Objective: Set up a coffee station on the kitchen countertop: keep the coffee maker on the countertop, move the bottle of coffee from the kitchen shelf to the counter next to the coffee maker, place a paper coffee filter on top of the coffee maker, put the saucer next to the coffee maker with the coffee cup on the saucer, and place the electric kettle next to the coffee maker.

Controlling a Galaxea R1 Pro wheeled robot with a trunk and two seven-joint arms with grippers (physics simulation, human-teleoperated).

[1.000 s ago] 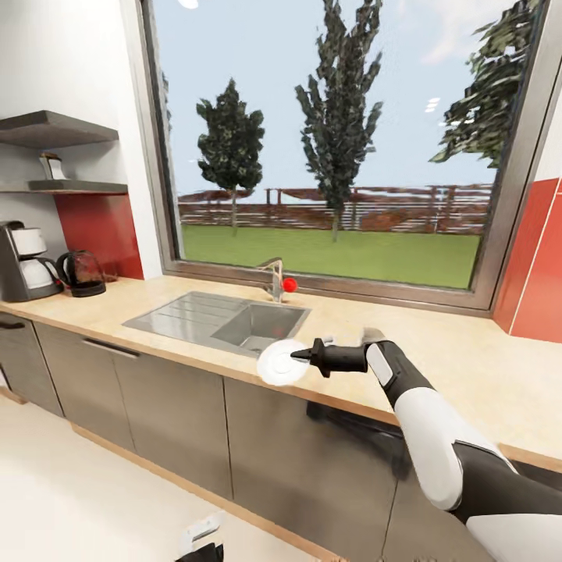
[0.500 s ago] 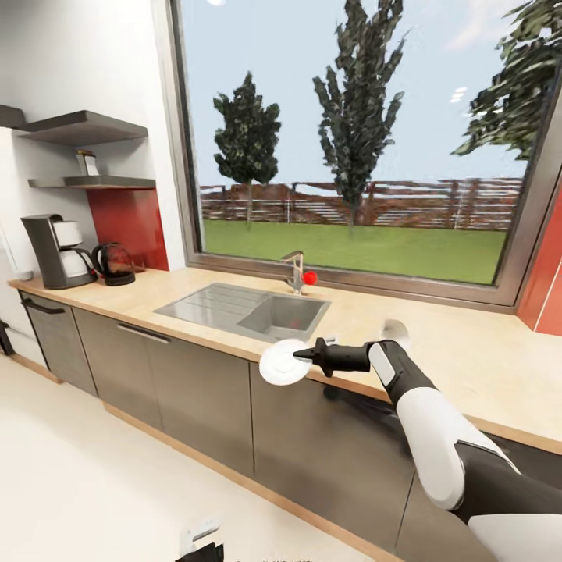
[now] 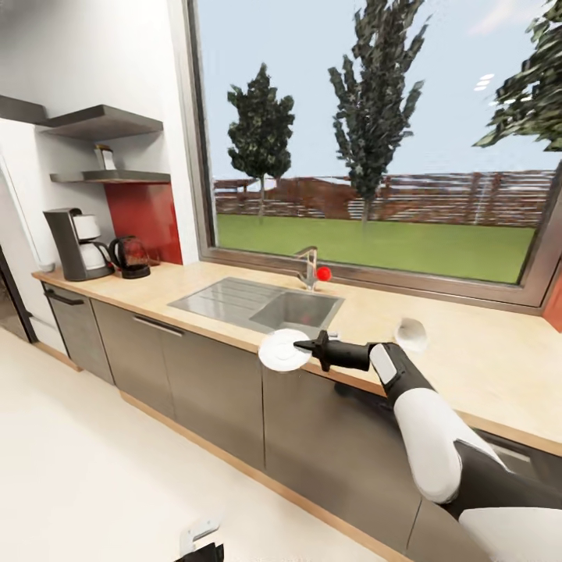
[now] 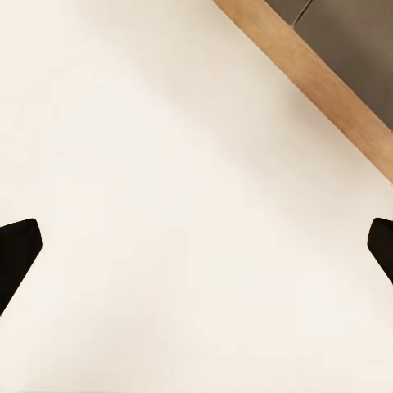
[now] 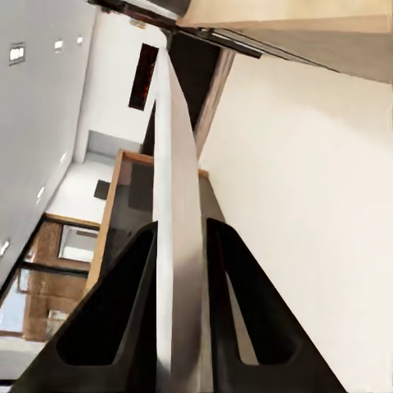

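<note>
The right gripper [image 3: 306, 349] is pinched on the rim of the saucer [image 3: 283, 349], holding it edge-on in front of the sink [image 3: 257, 303]. The paper coffee filter lies on the countertop [image 3: 484, 359] beyond the sink. Coffee maker [image 3: 76, 244] and kettle [image 3: 131, 257] stand together well away from the sink. The left gripper [image 4: 196, 254] hangs spread wide, holding nothing

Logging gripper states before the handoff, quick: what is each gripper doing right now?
Left gripper: open, nothing between the fingers.
Right gripper: shut on the saucer, gripping it by its edge.
</note>
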